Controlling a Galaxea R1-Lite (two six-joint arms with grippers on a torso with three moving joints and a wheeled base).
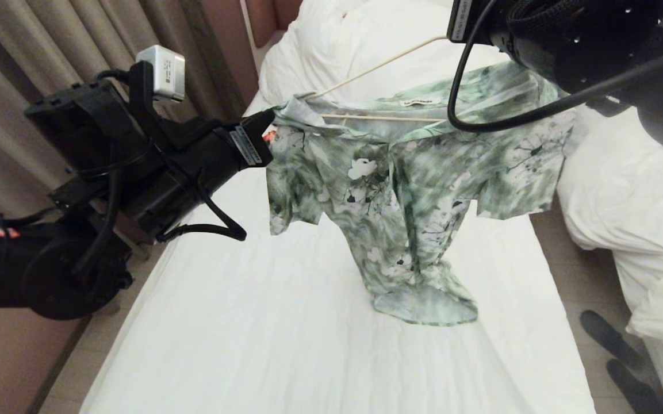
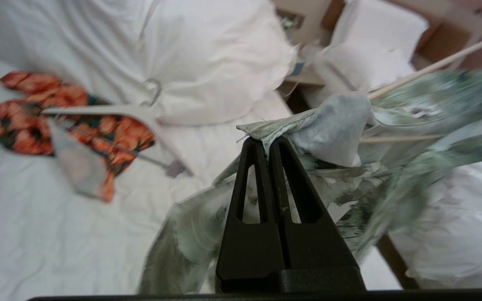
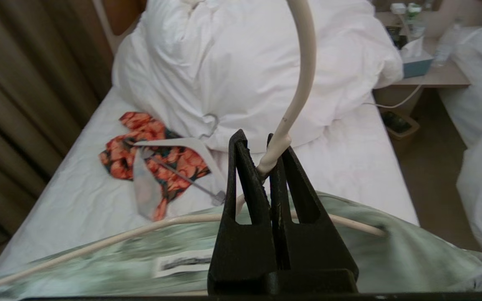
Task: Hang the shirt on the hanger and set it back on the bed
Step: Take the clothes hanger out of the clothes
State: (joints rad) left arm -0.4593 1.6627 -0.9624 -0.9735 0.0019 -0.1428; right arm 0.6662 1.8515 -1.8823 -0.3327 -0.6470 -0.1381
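Shirt (image 1: 406, 190) in streaky green and white hangs in mid-air across the centre of the head view, draped over the hanger (image 1: 377, 117), whose thin cream bar shows through the open neck while one sloping arm rises toward the upper right of the frame. Only the bunched lower hem of the garment touches the bed (image 1: 250, 322), at lower centre on the wrinkled white sheet.

From the left of the frame the left pincer (image 2: 266, 144) reaches in and is closed on a fold of the shirt's fabric at its shoulder end; the left wrist view shows the two black fingers (image 2: 251, 184) pressed together with the cloth pinched at their tips. At the upper right of the head view the right arm hangs over the shirt's other shoulder. In the right wrist view the right pincer (image 3: 259, 156) is closed around the hanger's neck just below the curved hook, with the collar label lying below it.

Farther up the bed, in both wrist views, an orange-red floral garment (image 3: 149, 156) lies flat on the sheet with a thicker white hanger (image 3: 174, 144) resting on it, just before the bunched white duvet (image 3: 249, 62). A second white-bedded bed (image 1: 642, 218) fills the right edge of the head view.
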